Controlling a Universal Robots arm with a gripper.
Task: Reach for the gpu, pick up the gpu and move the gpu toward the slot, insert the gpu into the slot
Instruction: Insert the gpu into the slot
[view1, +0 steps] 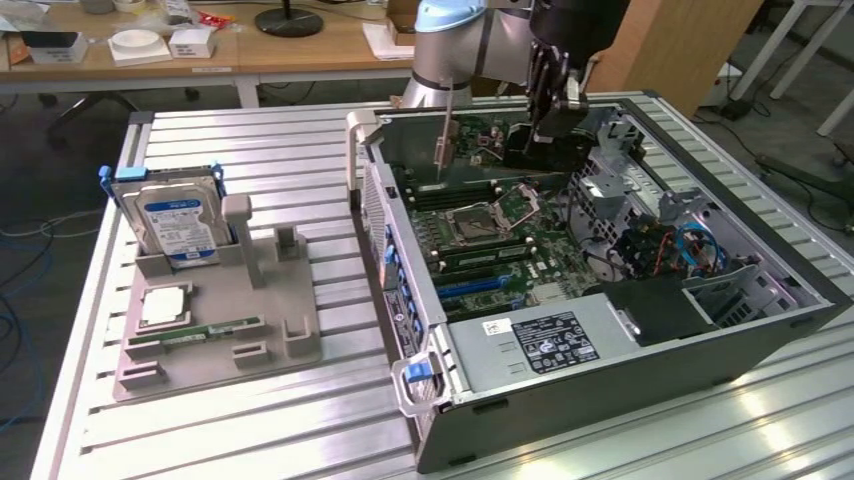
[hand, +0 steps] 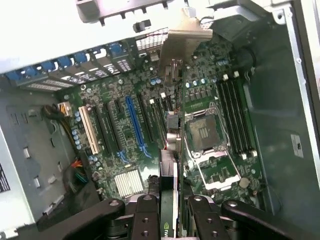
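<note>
Wrist view looks down along my gripper (hand: 172, 212). Its fingers are pinched narrow on the gpu (hand: 169, 175), which is held on edge with its silver bracket (hand: 182, 42) pointing away from me. The card hangs just beside the processor socket (hand: 205, 132), on the side away from the memory slots (hand: 232, 120). I take the slot (hand: 135, 125) to be the blue one. It seems to lie farther from the socket than the card's edge, with black connectors between.

To carry this well, I judge the card should stay upright, with its lower edge parallel to the slot and squarely over it. Any tilt risks bent contacts.

Exterior view adds the height, with the card apparently above the socket and not touching the board. It also takes in the hard drive (view1: 180, 220), outside the case and well apart from the socket.
</note>
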